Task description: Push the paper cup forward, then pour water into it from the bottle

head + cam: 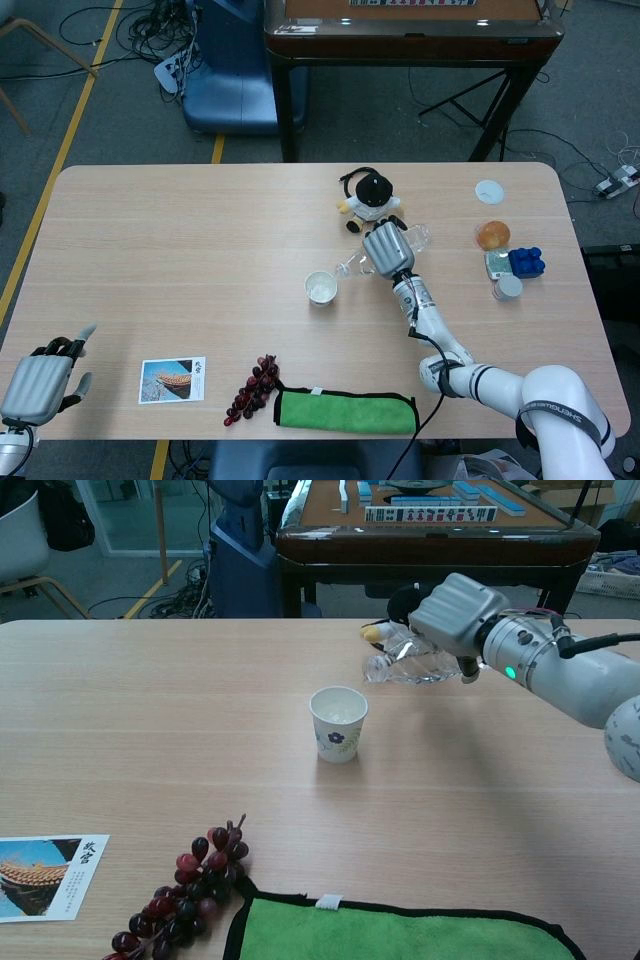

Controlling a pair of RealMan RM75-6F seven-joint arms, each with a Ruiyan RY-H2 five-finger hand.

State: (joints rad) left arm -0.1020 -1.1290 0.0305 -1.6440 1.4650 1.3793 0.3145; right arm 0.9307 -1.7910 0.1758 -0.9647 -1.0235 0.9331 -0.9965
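Clear plastic catches the light where the right hand [458,613] grips the bottle [408,664], held nearly level with its neck beside the paper cup [338,723] rather than over it, and no stream shows. The cup stands upright mid-surface, seemingly holding water. I'd judge the pour essentially finished, with setting the bottle down left. The left hand [38,381] idles, fingers spread, holding nothing.
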